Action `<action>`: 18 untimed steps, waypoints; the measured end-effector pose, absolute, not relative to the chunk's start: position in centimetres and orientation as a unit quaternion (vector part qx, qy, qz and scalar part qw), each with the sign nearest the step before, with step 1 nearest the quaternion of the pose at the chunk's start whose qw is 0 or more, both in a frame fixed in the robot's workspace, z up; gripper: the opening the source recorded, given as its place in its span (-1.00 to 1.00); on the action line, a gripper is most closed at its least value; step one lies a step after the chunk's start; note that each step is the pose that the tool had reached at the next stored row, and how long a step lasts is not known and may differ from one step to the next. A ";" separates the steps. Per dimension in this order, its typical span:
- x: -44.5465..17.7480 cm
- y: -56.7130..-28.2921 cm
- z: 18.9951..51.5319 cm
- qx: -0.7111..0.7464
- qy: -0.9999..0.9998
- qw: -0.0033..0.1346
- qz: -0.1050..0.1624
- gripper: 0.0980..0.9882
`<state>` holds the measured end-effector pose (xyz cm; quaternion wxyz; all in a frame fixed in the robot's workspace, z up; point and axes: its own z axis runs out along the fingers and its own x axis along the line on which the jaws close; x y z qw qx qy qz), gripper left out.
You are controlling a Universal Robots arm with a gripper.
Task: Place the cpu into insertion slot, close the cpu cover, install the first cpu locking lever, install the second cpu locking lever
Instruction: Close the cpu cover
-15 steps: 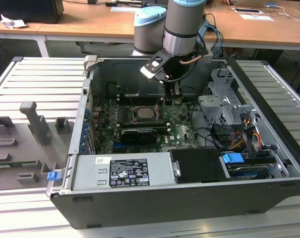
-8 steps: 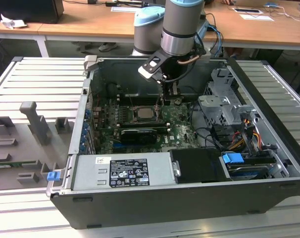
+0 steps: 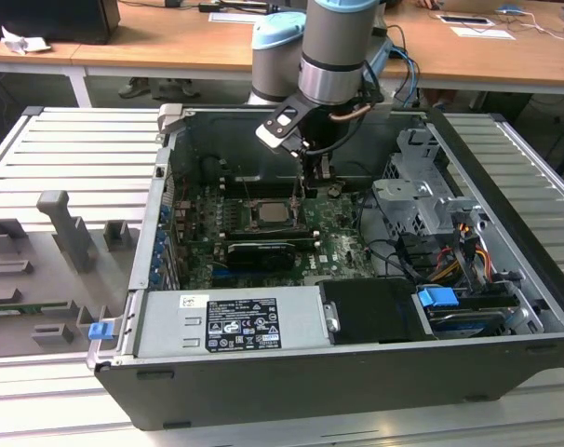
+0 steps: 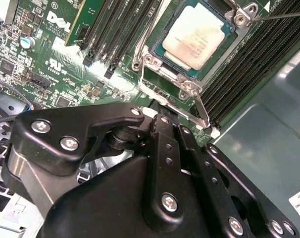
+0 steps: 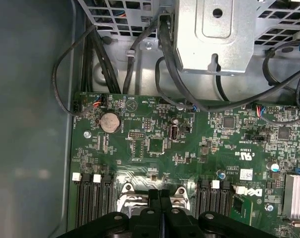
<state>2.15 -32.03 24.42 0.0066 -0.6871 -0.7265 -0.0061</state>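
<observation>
Closest to the lens in the second wrist view is the black metal gripper (image 4: 160,119). Its two fingers are pressed together with nothing visibly between them. Just ahead of its tips lies the cpu (image 4: 194,37), a flat square chip with a pale silver-beige top. It sits level in the insertion slot (image 4: 167,74), the square socket on the green circuit board (image 4: 51,64). The cpu cover (image 4: 149,60), a thin silvery frame with a cut-out centre, appears to lie down around the chip's edges. A thin silvery lever rod (image 4: 202,110) runs right beside the fingertips; I cannot tell whether they touch it. A second thin rod (image 4: 283,14) sits beyond the socket, on the side away from the gripper.

The likeliest trouble, in my judgement, is the closed tips slipping off so narrow and springy a rod. They could then jab the board or skew the cover on the chip.

Room is tight. Long black memory slots (image 4: 259,64) flank the socket on both sides, and the grey case wall (image 4: 269,148) stands near. Behind the gripper, a silvery drive cage (image 5: 214,34) and black cables (image 5: 165,59) crowd in. Only the space above the board is open. The case rests on a ribbed metal bench (image 3: 68,149).
</observation>
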 end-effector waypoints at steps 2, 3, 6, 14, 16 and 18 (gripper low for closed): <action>2.1 -32.0 24.4 -0.687 -0.726 0.007 -0.006 -0.98; 2.0 -32.0 24.4 -0.687 -0.726 0.007 -0.006 -0.98; 1.9 -32.0 24.4 -0.687 -0.726 0.007 -0.006 -0.98; 1.3 -32.0 24.4 -0.687 -0.727 0.007 -0.006 -0.98; 1.0 -32.0 24.3 -0.687 -0.726 0.007 -0.006 -0.98; 0.5 -32.0 24.3 -0.687 -0.727 0.007 -0.007 -0.98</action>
